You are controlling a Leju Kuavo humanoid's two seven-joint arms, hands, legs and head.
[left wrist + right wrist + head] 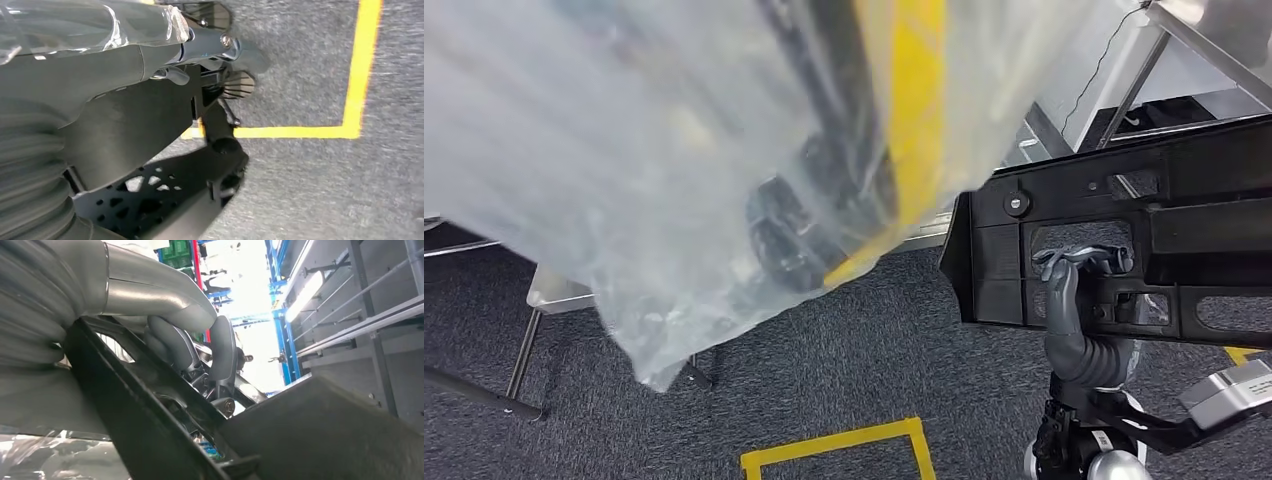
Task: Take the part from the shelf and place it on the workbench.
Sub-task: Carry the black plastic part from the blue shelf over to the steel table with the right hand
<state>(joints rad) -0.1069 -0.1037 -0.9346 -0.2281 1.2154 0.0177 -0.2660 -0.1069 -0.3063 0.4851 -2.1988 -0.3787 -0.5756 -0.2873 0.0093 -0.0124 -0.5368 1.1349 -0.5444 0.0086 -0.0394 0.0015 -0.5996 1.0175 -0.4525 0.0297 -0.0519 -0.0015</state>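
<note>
above the grey carpet (844,370) with its yellow tape lines (834,445), the black plastic part (1124,220) hangs in the air, carried by the right hand only. the right hand (1079,275) reaches up behind it with fingers (1089,257) hooked through an opening in its ribbed face and curled tight on the edge. the left hand (100,90) lies against a separate thing in a clear plastic bag (624,150); whether its fingers clasp that thing i cannot tell.

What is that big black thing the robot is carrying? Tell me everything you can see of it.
The black part looks like a moulded plastic panel, long and flat, with ribs, rectangular cut-outs and a round fastener near one end. It is held up in the air above grey carpet. The right hand grips it, its fingers hooked through an opening. In front of it is a separate clear plastic bag.
</note>
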